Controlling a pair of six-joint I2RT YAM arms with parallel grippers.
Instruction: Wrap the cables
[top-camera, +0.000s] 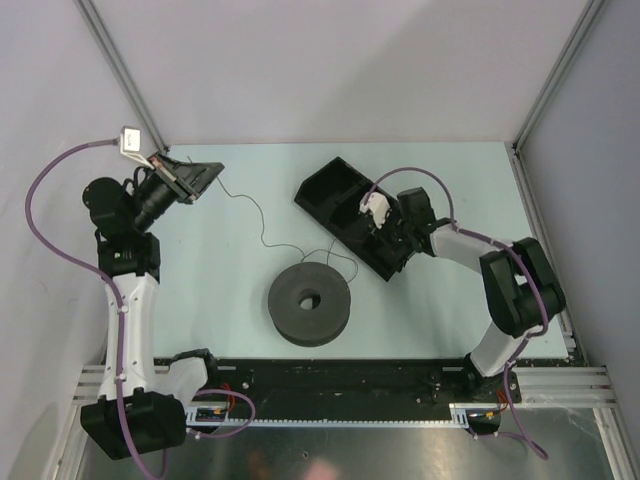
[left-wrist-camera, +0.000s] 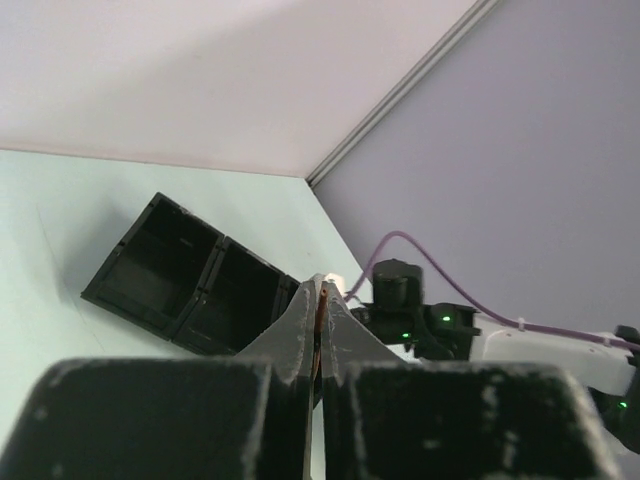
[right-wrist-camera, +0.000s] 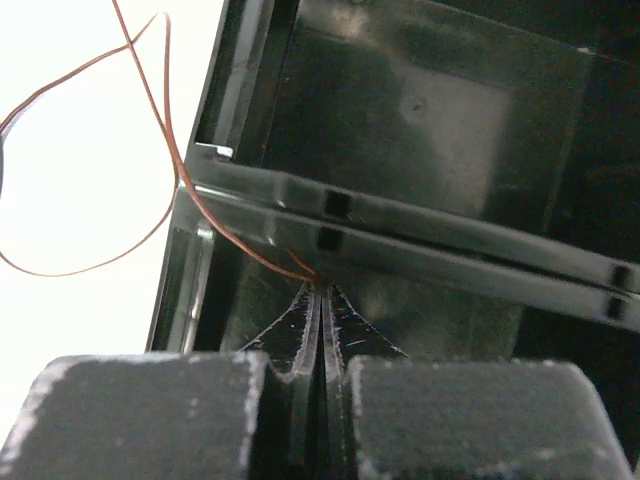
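Cable (top-camera: 262, 222) trailed from beside the spool (top-camera: 309, 302); left gripper (left-wrist-camera: 320, 290) and right gripper (right-wrist-camera: 320, 290) each clenched one end of it; pickup stage judged complete; next move called for winding it around the spool.

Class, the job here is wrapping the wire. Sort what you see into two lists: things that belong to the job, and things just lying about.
Belongs to the job:
- wire
- left pincer, shut on the wire
- right pincer, shut on the wire
- spool

Just lying about:
- black tray
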